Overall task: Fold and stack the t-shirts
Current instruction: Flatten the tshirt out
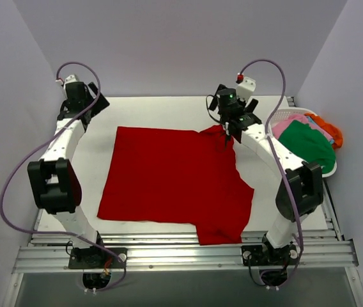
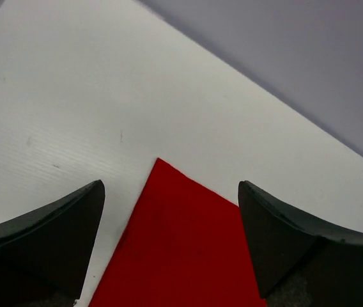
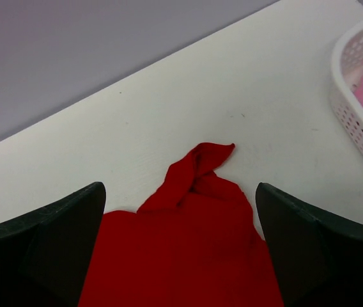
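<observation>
A bright red t-shirt (image 1: 175, 182) lies spread flat on the white table (image 1: 162, 109). My left gripper (image 1: 93, 104) is open and empty, just off the shirt's far left corner. In the left wrist view that corner (image 2: 181, 236) lies between the open fingers of the left gripper (image 2: 170, 185). My right gripper (image 1: 229, 133) is open and empty over the shirt's far right part. In the right wrist view the right gripper (image 3: 179, 187) frames a rumpled, twisted sleeve (image 3: 197, 176).
A white slatted basket (image 1: 282, 115) stands at the right edge of the table. It holds green (image 1: 309, 146), pink (image 1: 294, 125) and orange (image 1: 330, 130) shirts. The basket wall (image 3: 354, 102) also shows in the right wrist view. Grey walls enclose the table.
</observation>
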